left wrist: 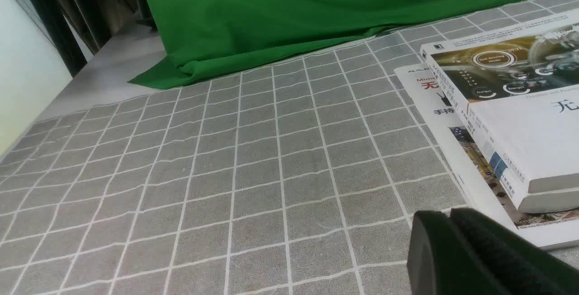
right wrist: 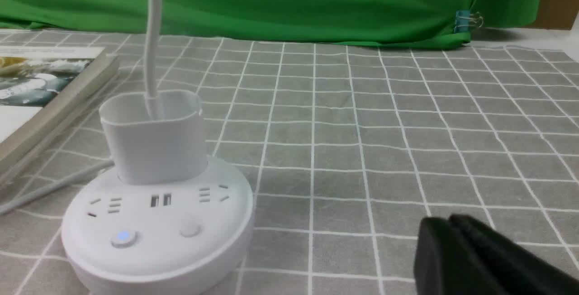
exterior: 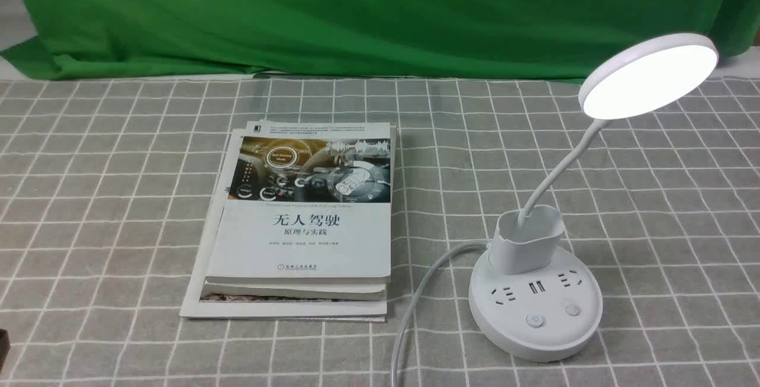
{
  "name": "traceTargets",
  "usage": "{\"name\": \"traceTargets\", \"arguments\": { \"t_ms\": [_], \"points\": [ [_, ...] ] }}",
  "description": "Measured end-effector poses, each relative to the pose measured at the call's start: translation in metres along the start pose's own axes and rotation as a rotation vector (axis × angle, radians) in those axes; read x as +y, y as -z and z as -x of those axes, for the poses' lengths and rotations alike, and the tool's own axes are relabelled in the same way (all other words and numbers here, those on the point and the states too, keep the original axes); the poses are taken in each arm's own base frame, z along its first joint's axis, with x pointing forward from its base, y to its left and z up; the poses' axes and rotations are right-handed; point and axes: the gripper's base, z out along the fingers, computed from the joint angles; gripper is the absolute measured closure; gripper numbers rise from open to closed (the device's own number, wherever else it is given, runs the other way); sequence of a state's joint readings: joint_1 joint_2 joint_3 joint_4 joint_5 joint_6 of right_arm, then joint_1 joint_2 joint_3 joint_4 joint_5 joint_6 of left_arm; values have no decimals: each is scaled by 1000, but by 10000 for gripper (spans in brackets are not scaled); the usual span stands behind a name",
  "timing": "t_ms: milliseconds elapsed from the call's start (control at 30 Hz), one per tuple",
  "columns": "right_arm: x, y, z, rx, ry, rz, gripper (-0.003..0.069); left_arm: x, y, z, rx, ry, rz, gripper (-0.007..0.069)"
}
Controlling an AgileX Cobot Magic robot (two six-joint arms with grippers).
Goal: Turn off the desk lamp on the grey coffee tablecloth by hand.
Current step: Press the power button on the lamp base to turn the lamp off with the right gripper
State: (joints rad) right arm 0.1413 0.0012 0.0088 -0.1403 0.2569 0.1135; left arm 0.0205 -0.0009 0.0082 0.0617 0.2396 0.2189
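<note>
Where the grey coffee tablecloth (exterior: 89, 197) fills the front view, a stack of books (exterior: 303, 221) lies left of centre and a green cloth (exterior: 356, 13) spans the top edge. The desk lamp (exterior: 534, 310) stands on the tablecloth at lower right, disc head (exterior: 650, 75) lit at upper right, white cable (exterior: 415, 298) trailing to the bottom edge beside the books. In the right wrist view the right pincer (right wrist: 445, 229), jaws pressed together, sits near the lamp with only bare cloth between; one base button (right wrist: 123, 237) glows blue. The left pincer (left wrist: 448, 220), likewise closed, sits just beside the books
</note>
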Motion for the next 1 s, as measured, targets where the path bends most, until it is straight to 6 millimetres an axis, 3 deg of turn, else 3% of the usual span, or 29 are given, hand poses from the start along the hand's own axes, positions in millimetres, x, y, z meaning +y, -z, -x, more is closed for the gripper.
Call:
{"name": "traceTargets", "arguments": {
  "t_ms": [467,1000],
  "points": [
    [0,0,3,-28,-1,3,601,0,0,0,0,1,0,604],
    [4,6,33,-366,-1,42,601,0,0,0,0,1,0,604]
  ]
}}
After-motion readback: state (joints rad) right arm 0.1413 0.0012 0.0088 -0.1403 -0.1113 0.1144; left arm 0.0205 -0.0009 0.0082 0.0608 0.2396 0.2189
